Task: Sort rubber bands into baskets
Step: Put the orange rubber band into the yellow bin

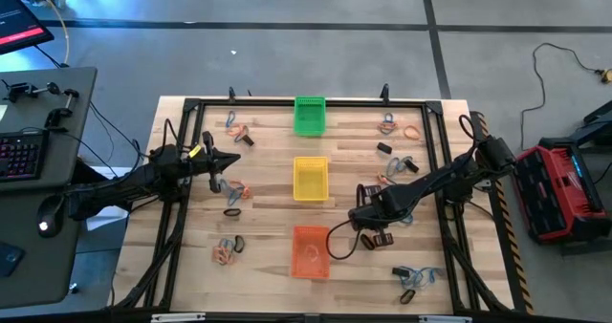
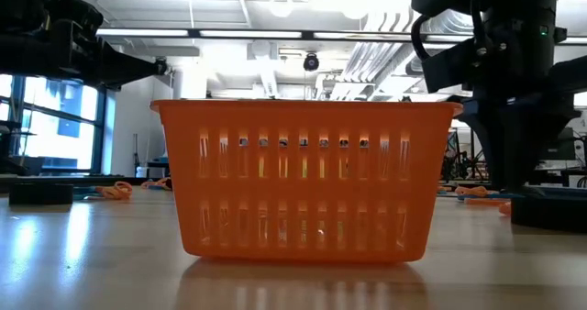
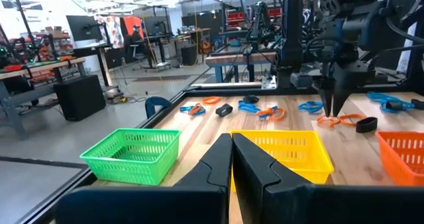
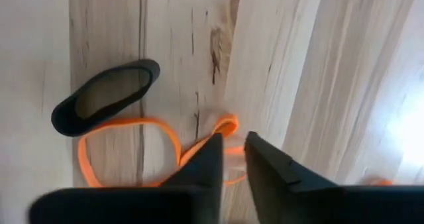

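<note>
Orange band (image 4: 126, 134) lies flat on the table (image 4: 331, 65), looped beside a black band (image 4: 106, 98). Right end effector (image 4: 233, 159) sits narrow over its folded end. Light, floppy, stretchy; pinch that fold. Left end effector (image 3: 232, 159) closed, empty, waiting.

Bare wood (image 1: 263, 256) beside orange basket (image 1: 311, 251)

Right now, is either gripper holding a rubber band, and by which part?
Cannot tell: right gripper straddles the orange band at its twisted end. Left gripper holds nothing.
</note>
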